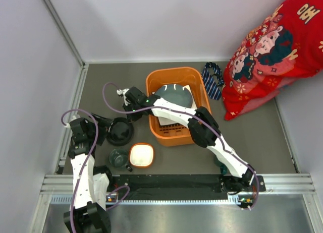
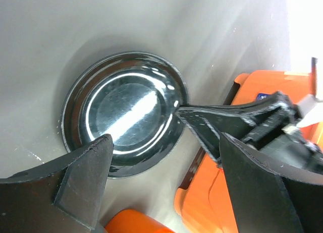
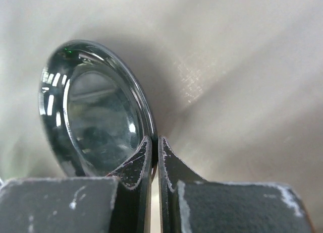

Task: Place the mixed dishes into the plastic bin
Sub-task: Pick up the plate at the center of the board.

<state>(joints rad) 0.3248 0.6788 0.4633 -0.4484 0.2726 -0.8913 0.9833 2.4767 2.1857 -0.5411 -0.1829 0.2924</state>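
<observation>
A glossy black round dish [image 1: 120, 131] lies on the grey table left of the orange plastic bin [image 1: 151, 86]. My right gripper [image 3: 155, 142] reaches across the bin and is shut on the dish's rim [image 3: 96, 107]; its finger [image 2: 202, 122] shows pinching the rim of the dish [image 2: 126, 112]. My left gripper [image 2: 171, 187] is open just left of the dish [image 1: 103, 131]. The blue-grey plate [image 1: 174, 94] and the white square plate [image 1: 162, 120] lie in the bin. The orange bowl [image 1: 141, 155] and the teal cup [image 1: 118, 157] stand near the front edge. No cream mug is in view.
A striped blue necktie [image 1: 213, 79] lies right of the bin, beside a red patterned cloth [image 1: 272, 51]. Grey walls close off the left and back. The bin's corner [image 2: 252, 81] and the orange bowl [image 2: 131, 223] are close to my left fingers.
</observation>
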